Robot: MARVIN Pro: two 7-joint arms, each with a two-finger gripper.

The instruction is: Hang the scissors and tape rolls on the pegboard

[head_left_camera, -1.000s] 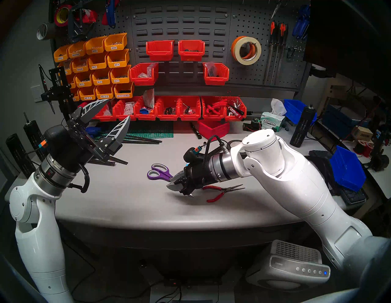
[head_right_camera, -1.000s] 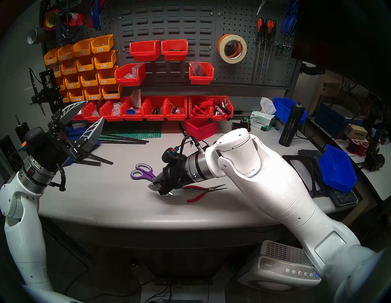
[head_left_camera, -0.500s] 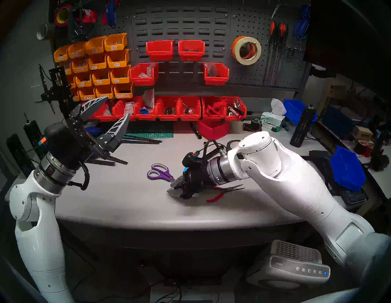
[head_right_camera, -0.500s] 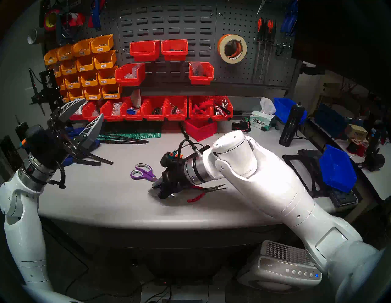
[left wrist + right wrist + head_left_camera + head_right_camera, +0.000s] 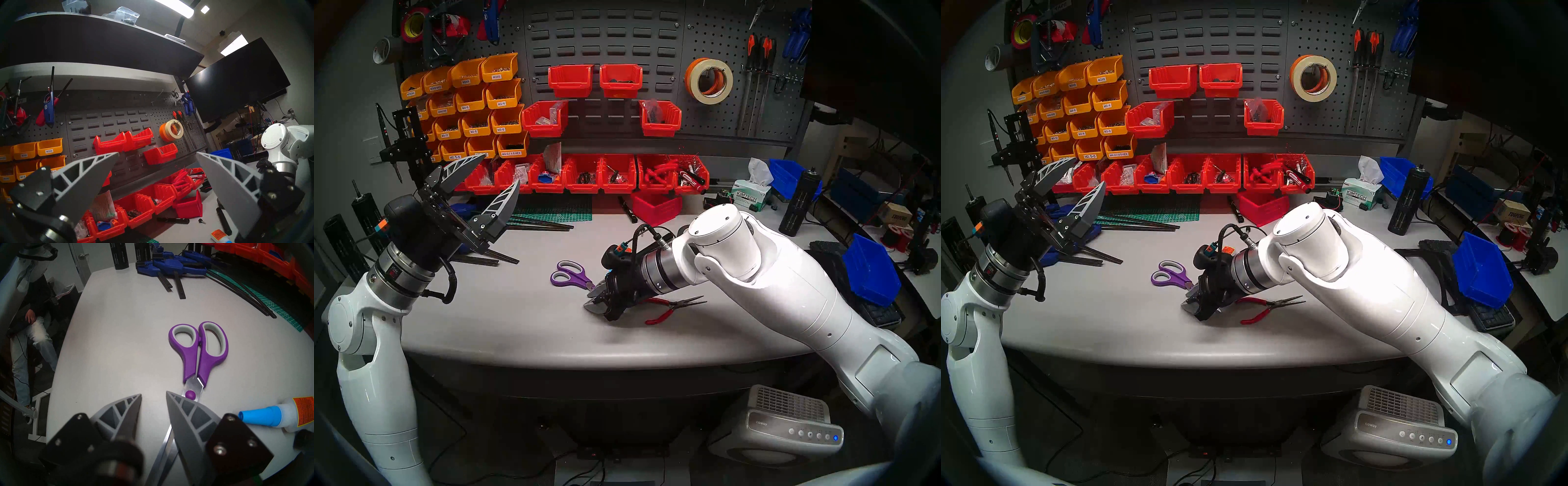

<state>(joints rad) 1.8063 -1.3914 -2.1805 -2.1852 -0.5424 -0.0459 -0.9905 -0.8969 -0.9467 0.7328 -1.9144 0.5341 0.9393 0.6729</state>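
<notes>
Pegboard (image 5: 714, 112) at the back of the bench (image 5: 517, 322), right section, already carrying both tape rolls on one hook: the orange tape roll (image 5: 691, 73) behind, the cream masking tape roll (image 5: 716, 81) in front.

Scissors (image 5: 570, 275) not hung yet, lying flat on the bench near the middle. Long axis running roughly left to right in the head view: purple handle loops toward the left arm's side, silver blades passing under the right end effector (image 5: 594, 298).

Right end effector clearly the nearer one, tilted down onto the blade end, fingers partly apart. In the right wrist view the blades (image 5: 167, 445) cross the gap slantwise, and the pivot (image 5: 190, 394) sits just beyond the right fingertip (image 5: 171, 399). Probably not gripped yet, though contact under that finger is hard to read from here.

Left end effector (image 5: 493, 176) well apart from the scissors, raised, spread wide, empty, pointing toward the bins.

Red needle-nose pliers (image 5: 670, 307) just beside the right wrist, and a glue bottle (image 5: 271, 414) close to the blades.
</notes>
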